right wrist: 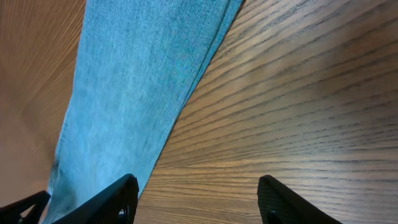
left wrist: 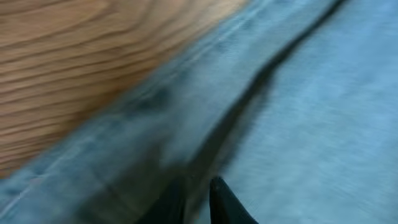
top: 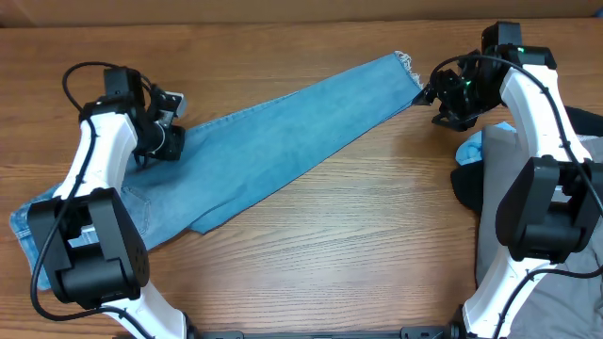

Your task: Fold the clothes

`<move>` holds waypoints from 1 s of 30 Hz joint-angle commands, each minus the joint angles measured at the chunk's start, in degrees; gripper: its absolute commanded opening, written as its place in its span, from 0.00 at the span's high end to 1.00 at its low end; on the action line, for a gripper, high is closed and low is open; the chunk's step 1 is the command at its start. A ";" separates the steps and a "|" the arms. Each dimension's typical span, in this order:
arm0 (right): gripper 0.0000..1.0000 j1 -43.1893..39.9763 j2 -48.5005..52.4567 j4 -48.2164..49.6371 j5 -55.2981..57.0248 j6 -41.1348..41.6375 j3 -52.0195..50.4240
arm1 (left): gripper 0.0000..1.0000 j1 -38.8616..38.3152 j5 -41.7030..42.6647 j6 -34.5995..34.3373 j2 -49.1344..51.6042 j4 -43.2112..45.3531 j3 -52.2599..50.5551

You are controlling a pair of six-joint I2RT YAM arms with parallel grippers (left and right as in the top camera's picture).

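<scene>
While our left gripper [left wrist: 198,200], at nine o'clock, has fingers nearly together over the jeans [top: 283,141], we cannot tell its grip. These run from eight to one. Our right gripper [right wrist: 196,202] gapes empty, and its arm [top: 539,104] partly hides garments [top: 471,148] at three.

One pair of jeans [top: 283,141], one table [top: 358,254], two arms [top: 94,160] [top: 537,104].

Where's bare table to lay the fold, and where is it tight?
Widest bare table: the near side of the jeans, from their lower edge across to the right arm's base. A narrower strip lies beyond the jeans, between the left gripper and the frayed hem. Tight: the right edge, where grey trousers, a black garment and a pale-blue garment pile up.
</scene>
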 commanded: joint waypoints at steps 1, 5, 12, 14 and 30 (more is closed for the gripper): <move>0.35 -0.09 -2.19 0.15 -0.31 -0.44 0.35 | 0.83 0.85 -8.09 -0.07 -0.04 3.67 -1.79; 0.35 -0.09 -2.19 0.07 -0.31 -0.42 0.35 | 0.81 2.25 -9.31 1.09 0.81 5.55 -2.49; 0.35 -0.09 -2.19 0.31 -0.31 -0.42 0.35 | 0.71 2.23 -0.39 3.37 1.42 5.01 -2.19; 0.35 -0.09 -2.19 0.28 -0.31 -0.42 0.35 | 0.70 2.10 1.29 3.32 1.42 4.04 -1.55; 0.34 -0.09 -2.19 0.33 -0.31 -0.39 0.35 | 0.47 0.50 6.86 8.28 2.10 -3.82 2.78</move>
